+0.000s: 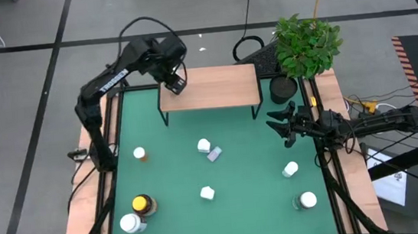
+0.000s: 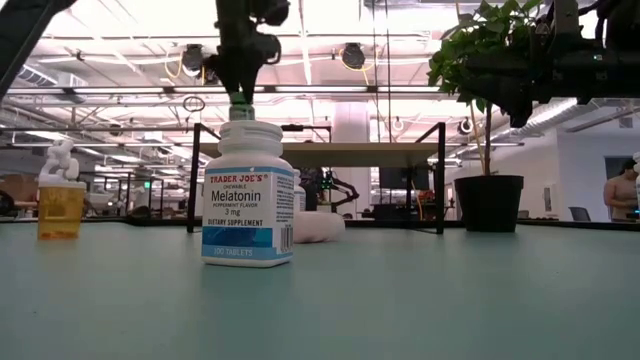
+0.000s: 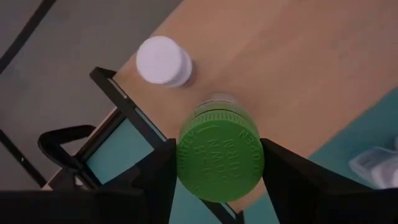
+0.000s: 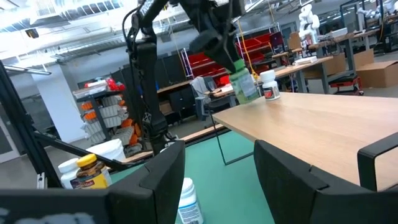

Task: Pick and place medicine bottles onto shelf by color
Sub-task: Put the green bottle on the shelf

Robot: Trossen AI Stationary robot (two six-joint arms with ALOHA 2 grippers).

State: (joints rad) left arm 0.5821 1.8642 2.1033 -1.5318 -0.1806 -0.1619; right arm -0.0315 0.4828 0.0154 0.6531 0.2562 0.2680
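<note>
Your left end effector is clamped on the green bottle above the shelf, beside a white bottle; the right end effector stands apart.

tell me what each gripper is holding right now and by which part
The left gripper holds the green bottle by its cap, fingers on either side, above the shelf. The right gripper holds nothing.

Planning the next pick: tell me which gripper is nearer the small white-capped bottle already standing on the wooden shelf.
Left. The left gripper, holding a green-capped bottle, hovers right beside the white-capped bottle on the shelf. The right gripper sits off the shelf's far end.
</note>
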